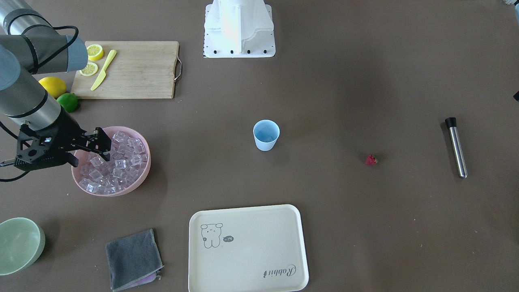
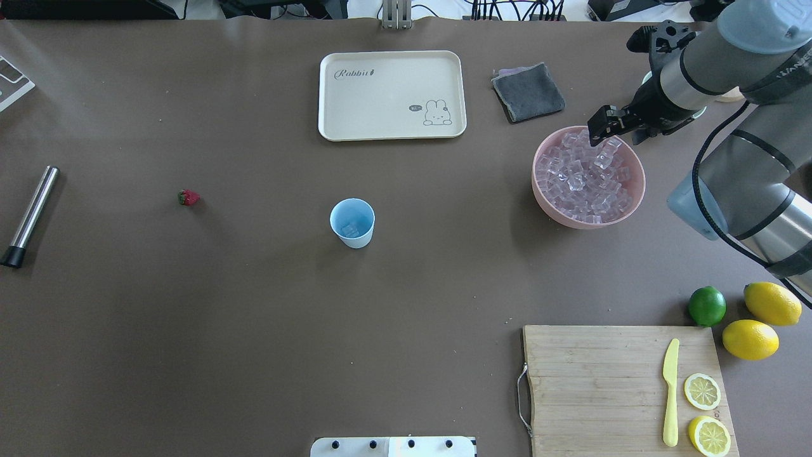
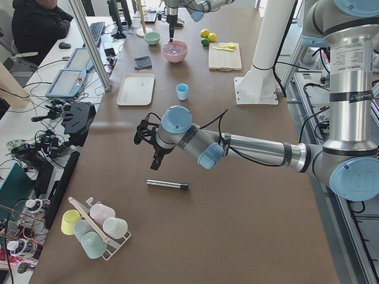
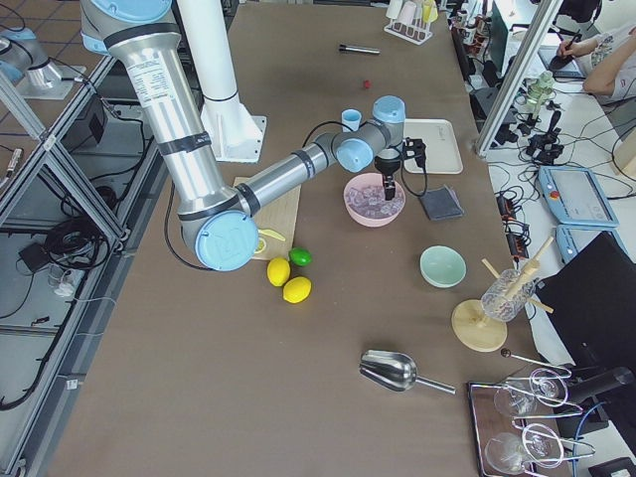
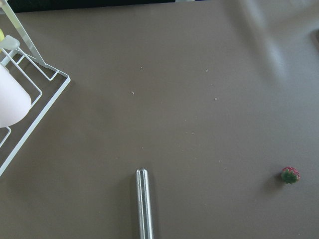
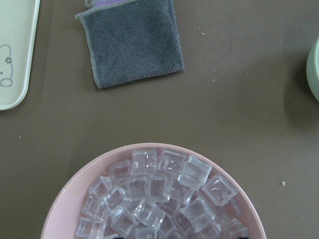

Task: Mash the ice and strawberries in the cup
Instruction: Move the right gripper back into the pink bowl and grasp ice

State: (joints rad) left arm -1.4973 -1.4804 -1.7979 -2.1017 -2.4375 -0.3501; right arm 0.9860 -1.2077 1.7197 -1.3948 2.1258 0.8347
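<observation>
The light blue cup [image 2: 352,222] stands upright mid-table, and something clear like ice shows at its bottom. A heap of ice [image 2: 587,178] fills the pink bowl [image 2: 539,190]. My right gripper [image 2: 618,132] hangs over the bowl's far side, just above the cubes, open with nothing held. In the right wrist view the ice [image 6: 164,199] lies directly below. One strawberry [image 2: 188,197] lies alone on the table, left of the cup. My left gripper [image 3: 156,164] hovers between the strawberry and a steel muddler [image 2: 30,216]. It is wide open.
A cream tray [image 2: 330,95] and grey cloth [image 2: 528,92] lie beyond the cup. A cutting board [image 2: 596,381] holds a yellow knife and lemon slices; two lemons and a lime [image 2: 707,305] sit beside it. A pale green bowl [image 1: 18,243] stands past the pink bowl. A cup rack [image 3: 95,228] stands at the left end.
</observation>
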